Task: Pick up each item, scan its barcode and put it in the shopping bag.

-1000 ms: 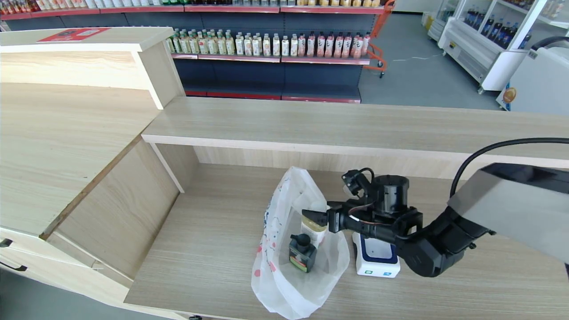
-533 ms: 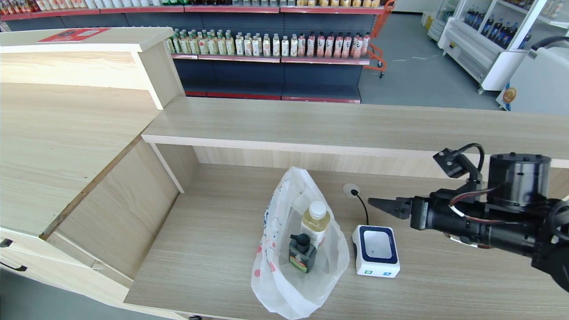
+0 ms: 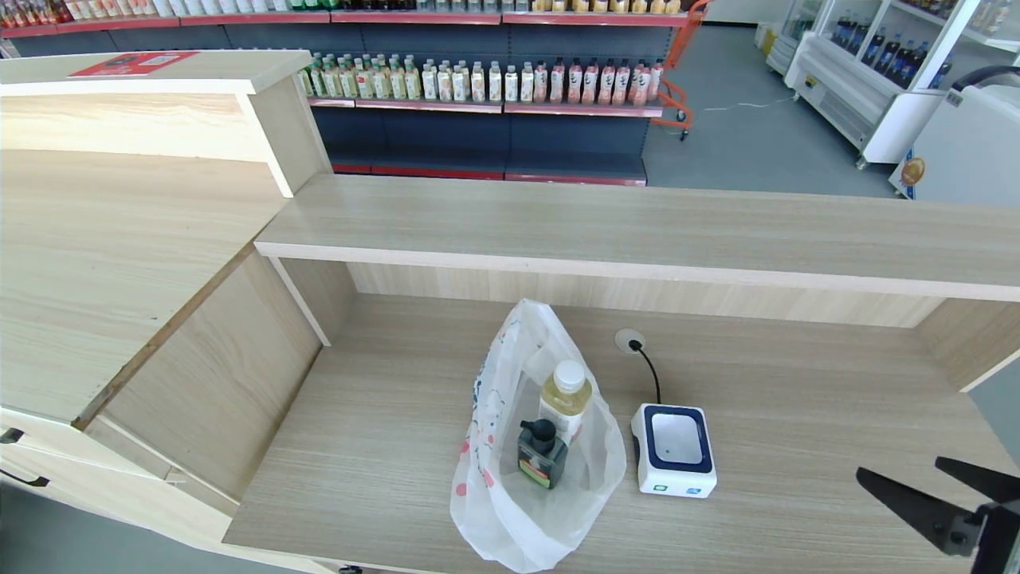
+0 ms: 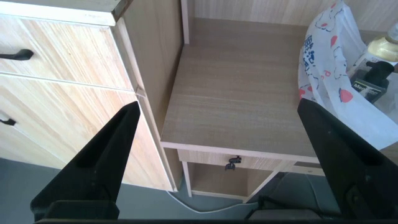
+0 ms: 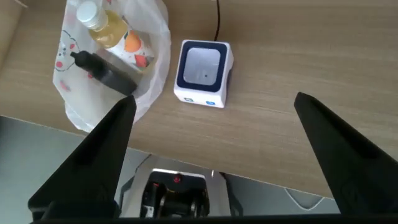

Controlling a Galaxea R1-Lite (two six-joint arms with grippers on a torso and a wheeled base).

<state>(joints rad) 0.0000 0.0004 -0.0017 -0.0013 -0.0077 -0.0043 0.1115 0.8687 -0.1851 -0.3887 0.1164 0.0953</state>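
Note:
A white plastic shopping bag (image 3: 510,478) stands open on the lower counter. Inside it are a yellow drink bottle with a white cap (image 3: 566,397) and a dark pump bottle (image 3: 542,454). Just right of the bag sits the white and blue barcode scanner (image 3: 674,450). My right gripper (image 3: 928,485) is open and empty at the counter's front right corner, well right of the scanner. In the right wrist view the bag (image 5: 146,74), both bottles and the scanner (image 5: 202,71) lie beyond the open gripper (image 5: 211,152). My left gripper (image 4: 221,155) is open and empty, off the counter's front left, with the bag (image 4: 329,68) off to one side.
A raised wooden ledge (image 3: 637,227) runs behind the lower counter, and a taller counter block (image 3: 119,239) with drawers (image 4: 56,99) closes the left side. The scanner's cable runs to a grommet (image 3: 628,341). Store shelves with bottles stand behind.
My right gripper has let go of the yellow drink bottle in the bag, drawn back to the right past the scanner, and risen over the counter's front right corner.

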